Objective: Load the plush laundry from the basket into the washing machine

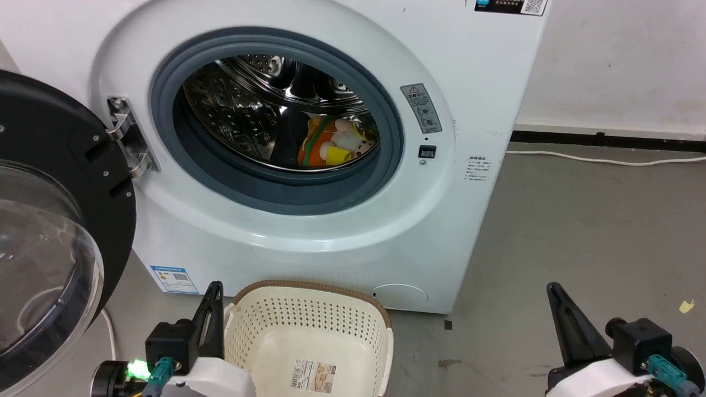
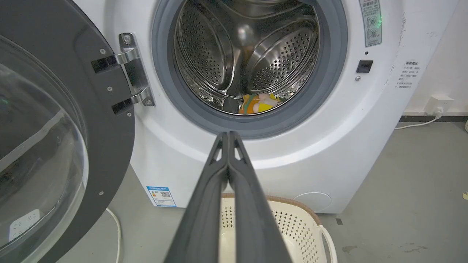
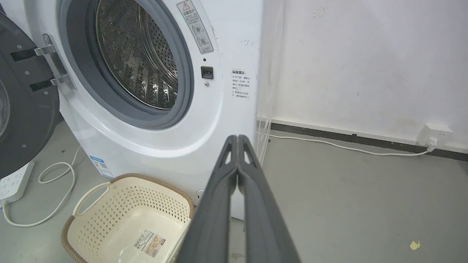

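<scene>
The plush laundry (image 1: 331, 144) lies on the floor of the steel drum inside the white washing machine (image 1: 485, 82); its orange and yellow body also peeks over the gasket as the plush laundry (image 2: 257, 103) in the left wrist view. The cream basket (image 1: 309, 331) stands on the floor before the washer with just a label on its bottom, seen too as the basket (image 3: 124, 219). My left gripper (image 1: 214, 286) is shut, empty, at the basket's left rim. My right gripper (image 1: 553, 289) is shut, empty, over bare floor to the right. Both pairs of fingers, left gripper (image 2: 228, 136) and right gripper (image 3: 237, 138), are pressed together.
The black-framed glass door (image 1: 49, 231) hangs open far to the left on its steel hinge (image 1: 129, 138). A white cable (image 1: 606, 160) runs along the floor by the wall, and a power strip (image 3: 12, 182) with a looped cord lies left of the washer.
</scene>
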You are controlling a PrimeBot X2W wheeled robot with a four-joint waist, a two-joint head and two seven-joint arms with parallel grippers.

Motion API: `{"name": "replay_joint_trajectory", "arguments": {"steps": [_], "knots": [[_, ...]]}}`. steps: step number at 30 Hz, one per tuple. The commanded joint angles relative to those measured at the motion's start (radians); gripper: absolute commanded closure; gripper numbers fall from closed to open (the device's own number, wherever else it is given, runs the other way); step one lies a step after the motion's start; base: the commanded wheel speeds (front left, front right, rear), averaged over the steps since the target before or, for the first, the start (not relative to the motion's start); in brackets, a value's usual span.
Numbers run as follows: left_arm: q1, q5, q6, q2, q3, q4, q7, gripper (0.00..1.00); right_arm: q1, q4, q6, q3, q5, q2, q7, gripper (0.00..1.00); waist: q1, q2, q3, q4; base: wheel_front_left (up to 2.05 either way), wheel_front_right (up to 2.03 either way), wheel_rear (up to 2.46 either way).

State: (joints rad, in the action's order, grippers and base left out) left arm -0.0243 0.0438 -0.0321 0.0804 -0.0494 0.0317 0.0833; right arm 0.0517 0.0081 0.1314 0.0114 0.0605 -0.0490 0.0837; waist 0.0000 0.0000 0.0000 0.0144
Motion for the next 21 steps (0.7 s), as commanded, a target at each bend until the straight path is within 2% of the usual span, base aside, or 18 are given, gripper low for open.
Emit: {"name": "replay_joint_trajectory", "arguments": {"steps": [1, 21], "knots": [[0.012, -0.010, 0.004, -0.003, 0.005, -0.007, -0.005, 1.00, -0.014, -0.004, -0.001, -0.002, -0.010, -0.001, -0.005, 1.00, 0.0000, 0.0000, 0.000, 0.000, 0.00, 0.00, 0.00], [0.019, -0.029, 0.020, -0.019, 0.031, -0.021, -0.050, 1.00, -0.036, -0.007, -0.001, -0.007, -0.039, -0.001, -0.050, 1.00, 0.0000, 0.0000, 0.000, -0.008, 0.00, 0.00, 0.00]]}}
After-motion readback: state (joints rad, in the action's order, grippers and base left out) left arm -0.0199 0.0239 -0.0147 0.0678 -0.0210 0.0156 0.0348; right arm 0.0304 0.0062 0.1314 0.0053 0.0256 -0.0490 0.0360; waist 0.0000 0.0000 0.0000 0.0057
